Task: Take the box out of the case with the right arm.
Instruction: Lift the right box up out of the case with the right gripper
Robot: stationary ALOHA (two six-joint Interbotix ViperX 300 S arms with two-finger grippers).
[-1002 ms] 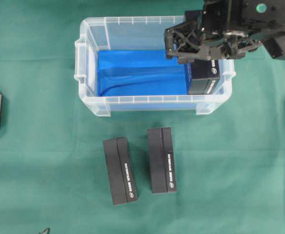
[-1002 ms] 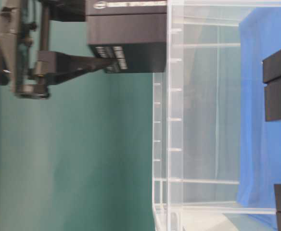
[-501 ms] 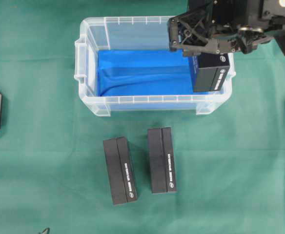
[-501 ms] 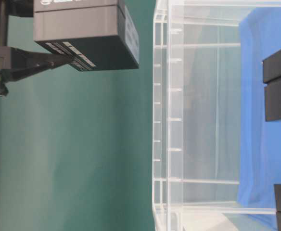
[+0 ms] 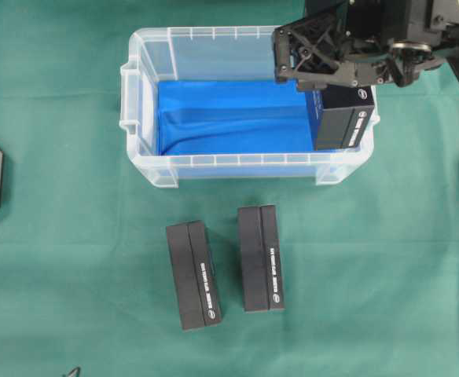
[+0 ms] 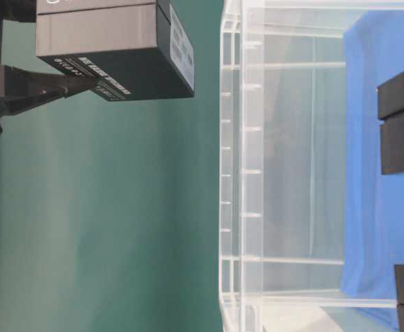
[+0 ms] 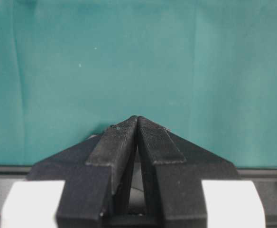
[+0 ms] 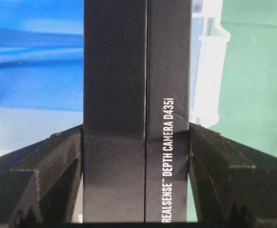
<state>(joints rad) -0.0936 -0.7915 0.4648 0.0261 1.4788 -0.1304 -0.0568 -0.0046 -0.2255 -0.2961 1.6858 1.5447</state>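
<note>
**Box Lifted Clear, Held Above the Case's Right End**

The right gripper was clamped on the box, a finger pressed against each long side, as the right wrist view showed plainly. In the table-level view the box hung wholly above the rim of the case, with open air between the two. From overhead, though, it was over the case's right end, its outer edge lying across the right rim. The blue floor of the case was bare of boxes. Two more boxes lay side by side on the green cloth in front of the case, near its front wall but apart from it.

The left gripper was pinched shut on nothing, over bare cloth.

By my reading, the lift was done and the carry-away and set-down remained. The main risk was the rim: if the box sank before it cleared the right or front wall, its lower end could catch the wall or handle and twist in the grip, or drag the light case along. The fingers held only the upper part of a smooth-sided box, so a quick swing might let it slip or pivot downward. A careless set-down near the front could also knock the two boxes already out.
</note>
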